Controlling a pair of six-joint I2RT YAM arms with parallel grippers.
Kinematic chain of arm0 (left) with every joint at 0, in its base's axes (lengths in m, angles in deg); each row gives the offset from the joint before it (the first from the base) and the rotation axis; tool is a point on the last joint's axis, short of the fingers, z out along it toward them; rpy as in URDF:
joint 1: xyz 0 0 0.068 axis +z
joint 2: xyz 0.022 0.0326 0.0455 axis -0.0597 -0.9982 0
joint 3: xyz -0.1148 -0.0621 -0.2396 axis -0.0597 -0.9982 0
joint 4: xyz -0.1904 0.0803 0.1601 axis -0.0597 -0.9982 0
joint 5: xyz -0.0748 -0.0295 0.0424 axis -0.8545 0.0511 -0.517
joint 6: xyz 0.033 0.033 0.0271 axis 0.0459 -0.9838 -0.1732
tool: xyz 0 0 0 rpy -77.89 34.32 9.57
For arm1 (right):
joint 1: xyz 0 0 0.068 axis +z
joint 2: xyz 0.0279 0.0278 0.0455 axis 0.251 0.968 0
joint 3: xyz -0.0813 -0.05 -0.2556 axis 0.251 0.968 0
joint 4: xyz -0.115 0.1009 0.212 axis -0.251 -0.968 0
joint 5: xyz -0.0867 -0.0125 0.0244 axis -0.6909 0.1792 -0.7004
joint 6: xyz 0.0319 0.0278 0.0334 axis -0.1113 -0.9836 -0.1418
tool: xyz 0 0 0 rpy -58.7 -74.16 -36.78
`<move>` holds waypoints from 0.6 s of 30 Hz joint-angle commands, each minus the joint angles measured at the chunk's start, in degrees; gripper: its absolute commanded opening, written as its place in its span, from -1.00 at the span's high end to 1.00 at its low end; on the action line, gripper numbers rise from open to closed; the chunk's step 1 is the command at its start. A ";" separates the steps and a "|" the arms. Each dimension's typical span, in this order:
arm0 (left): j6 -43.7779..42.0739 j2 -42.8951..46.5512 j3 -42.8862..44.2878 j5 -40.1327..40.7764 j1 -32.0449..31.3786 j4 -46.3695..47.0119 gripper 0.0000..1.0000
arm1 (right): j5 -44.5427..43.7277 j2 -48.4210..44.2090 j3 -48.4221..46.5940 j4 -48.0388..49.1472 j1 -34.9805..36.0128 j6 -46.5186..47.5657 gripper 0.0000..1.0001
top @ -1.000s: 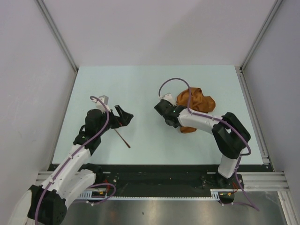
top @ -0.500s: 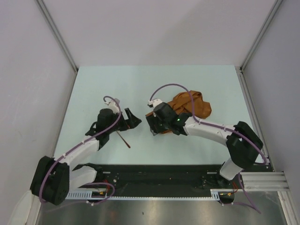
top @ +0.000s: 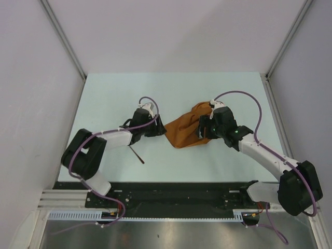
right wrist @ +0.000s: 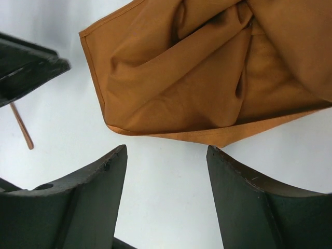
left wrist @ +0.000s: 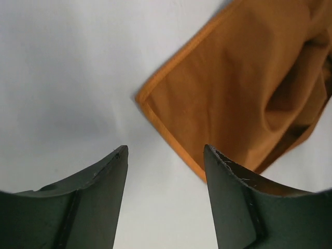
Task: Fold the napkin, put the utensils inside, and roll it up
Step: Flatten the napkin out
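Here, your napkin (top: 188,134) lies crumpled on the pale table (top: 114,98) between the two sets of fingers, bunched into deep folds at the far side. In the left wrist view, one hemmed corner of the napkin (left wrist: 233,93) points at the gap ahead of the left gripper (left wrist: 165,150), whose fingers stand spread with only bare table between them. One fingertip overlaps the hem; you cannot tell whether it touches. In the right wrist view, the napkin (right wrist: 207,78) sits just beyond the right gripper (right wrist: 166,150), its fingers also spread and holding nothing. The spoon (top: 137,154) lies behind the left gripper (top: 158,129), only its thin handle showing, well apart from the right gripper (top: 205,128).
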 commanded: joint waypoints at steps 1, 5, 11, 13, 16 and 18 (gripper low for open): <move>-2.56 -6.15 6.79 3.78 -0.36 -0.15 -0.26 | 4.26 -3.52 1.01 0.98 -2.22 -1.62 -0.36; -3.70 -10.37 12.76 5.54 -0.45 -3.58 -0.21 | 5.14 -4.40 1.54 0.98 -3.28 -1.53 -0.36; -4.06 -14.68 16.73 6.25 -0.71 -6.74 -0.07 | 6.19 -4.75 2.59 0.89 -5.04 -1.27 -0.37; -3.97 -15.65 17.35 6.25 -1.15 -7.45 0.02 | 6.46 -4.75 2.86 0.98 -5.74 -1.27 -0.37; -3.53 -15.91 16.74 6.34 -1.67 -7.89 0.06 | 6.81 -5.10 3.12 1.15 -6.35 -1.36 -0.38; -3.44 -16.00 16.65 6.60 -1.85 -8.15 0.06 | 7.16 -5.02 3.21 1.33 -6.88 -1.36 -0.38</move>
